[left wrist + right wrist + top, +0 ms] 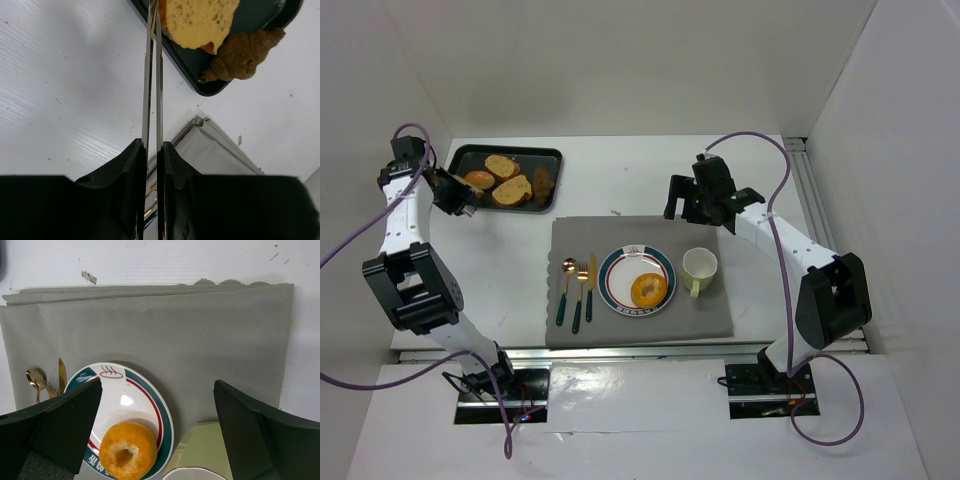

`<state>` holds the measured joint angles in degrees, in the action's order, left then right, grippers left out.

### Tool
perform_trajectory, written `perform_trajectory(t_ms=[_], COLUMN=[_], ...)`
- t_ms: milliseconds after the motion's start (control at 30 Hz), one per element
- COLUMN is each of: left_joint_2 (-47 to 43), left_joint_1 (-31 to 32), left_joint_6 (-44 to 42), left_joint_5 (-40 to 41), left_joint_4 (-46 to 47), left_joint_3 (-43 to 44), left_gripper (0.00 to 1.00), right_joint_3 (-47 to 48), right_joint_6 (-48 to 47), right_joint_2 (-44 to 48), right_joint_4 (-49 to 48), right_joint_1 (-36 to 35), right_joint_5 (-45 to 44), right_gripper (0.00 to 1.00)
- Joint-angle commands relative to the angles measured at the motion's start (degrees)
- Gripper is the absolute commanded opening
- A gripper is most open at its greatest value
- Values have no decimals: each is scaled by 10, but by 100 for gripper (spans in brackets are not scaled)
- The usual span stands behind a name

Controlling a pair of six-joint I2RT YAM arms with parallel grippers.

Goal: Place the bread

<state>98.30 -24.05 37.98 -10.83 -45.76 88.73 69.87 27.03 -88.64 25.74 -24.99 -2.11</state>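
At the worktop's far left corner, the nearer left gripper (pixel 152 150) is pinching thin steel tongs (pixel 152 75) pointing straight ahead at a toasted yellow bread slice (pixel 200 17) lying in a black rectangular tray (pixel 197 82), while the right gripper (pixel 157 390) is hovering mid-table, fingers spread.

A: Left arm (pixel 400 215), left of the mat (pixel 720 310): white link shells and black joint housings noted. Purple cable (pixel 412 127) seen looped at its top.
B: The same is recorded for the right arm (pixel 785 240), right of the mat; second purple cable (pixel 750 134) arched over it.
A: Left fingers (pixel 122 175) logged as smooth, black, curved.
B: Right fingers (pixel 62 422) black, wedge-shaped; grey foam pad (pixel 40 467) noted on one.
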Motion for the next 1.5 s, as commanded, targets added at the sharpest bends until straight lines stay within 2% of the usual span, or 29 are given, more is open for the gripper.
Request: perform_trajectory(t_ms=[0,133,300,433,600,700,867,1000,1233,1400,1467], left_joint_2=[-55,-67,-60,-88,-130,-167,-259,-310,-459,-500,-507], left_joint_1=[1,1,1,11,29,62,167,224,295,373,386], left_joint_6=[10,4,-20,-35,-130,-150,-150,-145,-107,-78,-78], left_joint_5=[-13,-7,-14,-26,-47,-20,-3,6,-128,-147,-161], left_joint_4=[22,16,-6,-12,-64,-93,-113,-136,-84,-59,-59], left_joint_3=[5,5,46,46,51,36,-13,-51,-199,-282,-295], left_gripper=[13,0,0,0,0,0,0,0,0,0,0], right_joint_3=[26,20,20,15,20,26,32,18,-22,-22,-22], right_joint_6=[0,0,0,0,-6,-20,-32,-32,-16,-16,-16], right_joint_2=[-2,-2,8,14,19,31,44,66,101,112,112], right_joint_4=[-9,-9,-9,-9,-3,3,10,10,3,10,10], right_joint_1=[-5,-5,-5,-5,-5,-5,-5,-5,-5,-5,-5], right_joint_5=[4,9,9,9,-3,-16,-30,-36,-18,-31,-36], right_gripper=[100,100,100,100,100,100,100,100,100,100,100])
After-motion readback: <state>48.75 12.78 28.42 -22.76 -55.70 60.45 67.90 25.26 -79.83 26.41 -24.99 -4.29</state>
